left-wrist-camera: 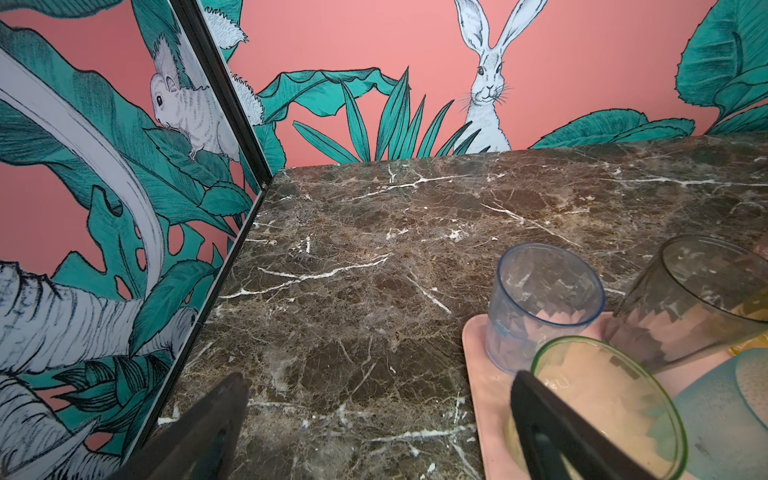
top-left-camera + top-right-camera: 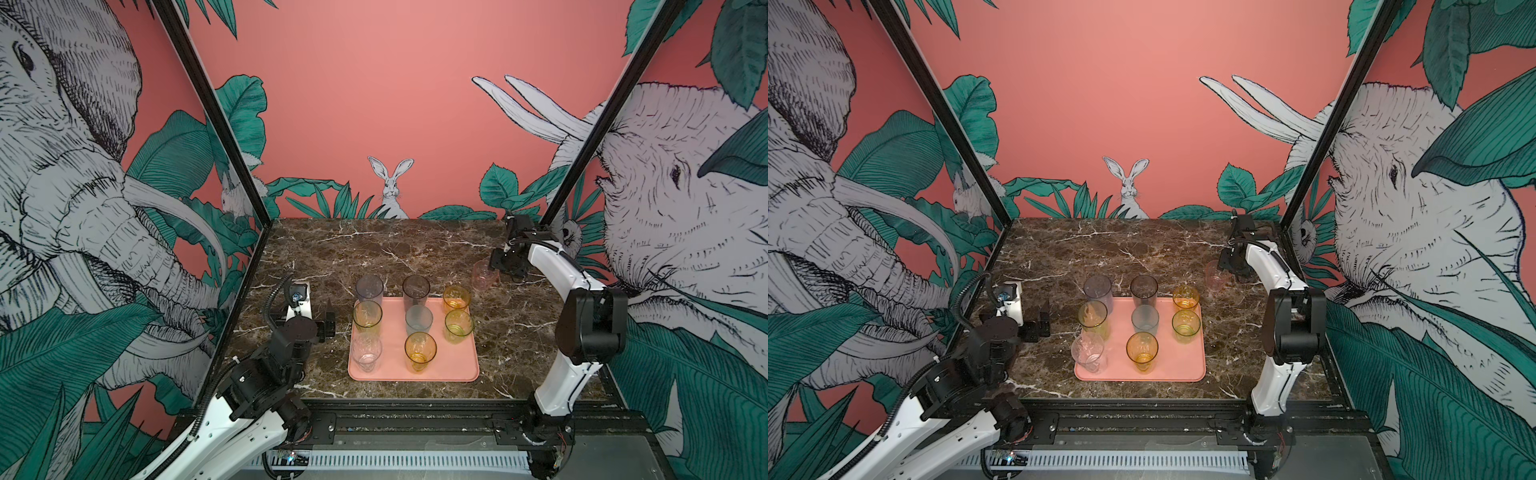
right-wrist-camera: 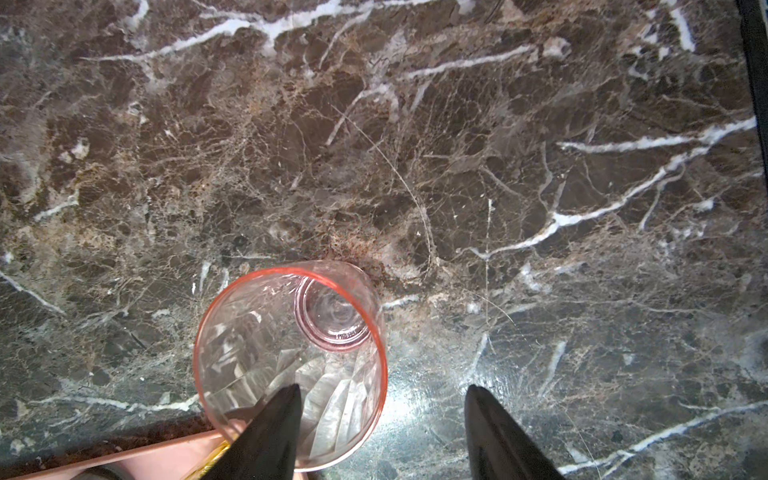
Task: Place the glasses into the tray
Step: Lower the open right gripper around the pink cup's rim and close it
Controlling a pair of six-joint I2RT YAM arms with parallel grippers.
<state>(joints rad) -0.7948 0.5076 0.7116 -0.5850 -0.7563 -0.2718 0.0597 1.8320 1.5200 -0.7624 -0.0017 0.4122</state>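
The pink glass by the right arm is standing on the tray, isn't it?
No: the pink glass by the right arm stands on the table, just beyond the tray's far corner. Both top views show it.

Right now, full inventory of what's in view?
tray: one, salmon pink, table centre
grey glass: one, tray's far left
smoky glass: one, tray's far middle
far amber glass: one, tray's far right
yellow-green glass: one, tray's left middle
frosted blue-grey glass: one, tray centre
green glass: one, tray's right middle
clear glass: one, tray's near left
near amber glass: one, tray's near middle
pink glass: one, on table past tray's far right
table: one, dark brown marble
left gripper: one, black, open, left of tray
right gripper: one, black, open, at pink glass
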